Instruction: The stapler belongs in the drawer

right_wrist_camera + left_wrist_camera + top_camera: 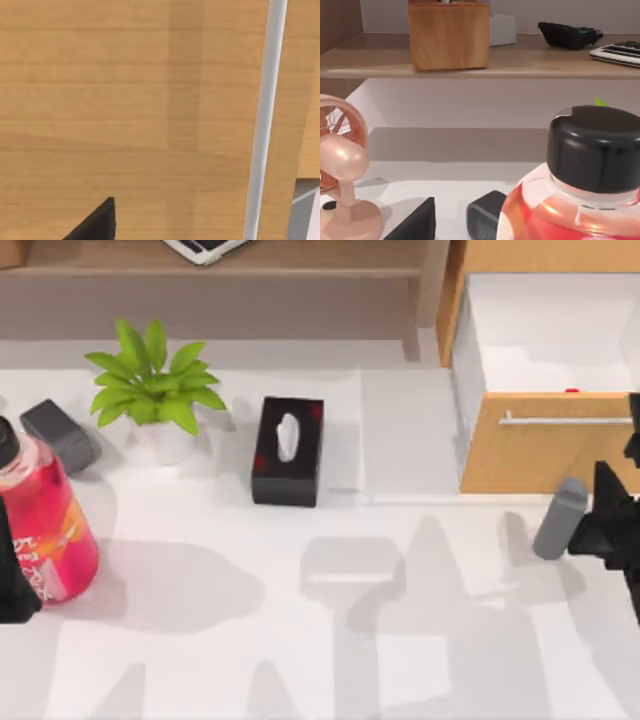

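- Right hand point(592, 525) sits before the pulled-out drawer point(545, 445).
- Left hand's grip state cannot be told; it sits beside the pink bottle point(45, 515).

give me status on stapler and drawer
Right gripper by the open light wooden drawer. Small dark grey speaker far left behind the red bottle. Left arm parked left.
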`<state>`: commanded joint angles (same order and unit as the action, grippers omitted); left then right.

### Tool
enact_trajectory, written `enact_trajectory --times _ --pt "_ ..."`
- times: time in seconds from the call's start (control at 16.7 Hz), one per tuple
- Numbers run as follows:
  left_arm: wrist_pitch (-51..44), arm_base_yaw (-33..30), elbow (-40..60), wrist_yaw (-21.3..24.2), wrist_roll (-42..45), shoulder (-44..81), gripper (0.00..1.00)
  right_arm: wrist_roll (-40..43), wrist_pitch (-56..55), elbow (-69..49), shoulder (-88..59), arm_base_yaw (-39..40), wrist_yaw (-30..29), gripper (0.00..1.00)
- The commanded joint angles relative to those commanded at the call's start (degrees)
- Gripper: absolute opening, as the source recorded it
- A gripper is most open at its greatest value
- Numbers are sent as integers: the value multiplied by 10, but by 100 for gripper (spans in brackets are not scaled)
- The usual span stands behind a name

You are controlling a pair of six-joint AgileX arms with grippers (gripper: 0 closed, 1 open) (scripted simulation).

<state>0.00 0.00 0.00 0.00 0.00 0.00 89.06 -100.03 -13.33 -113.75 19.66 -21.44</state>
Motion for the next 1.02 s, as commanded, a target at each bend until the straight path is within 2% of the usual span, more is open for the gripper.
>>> enact_trajectory --times 0.54,1.02 --pt "0 0 0 0 0 0 100 1 38 -44 -5 -20 19 100" --pt "0 0 0 0 0 0 100 1 38 -44 -5 -20 19 40"
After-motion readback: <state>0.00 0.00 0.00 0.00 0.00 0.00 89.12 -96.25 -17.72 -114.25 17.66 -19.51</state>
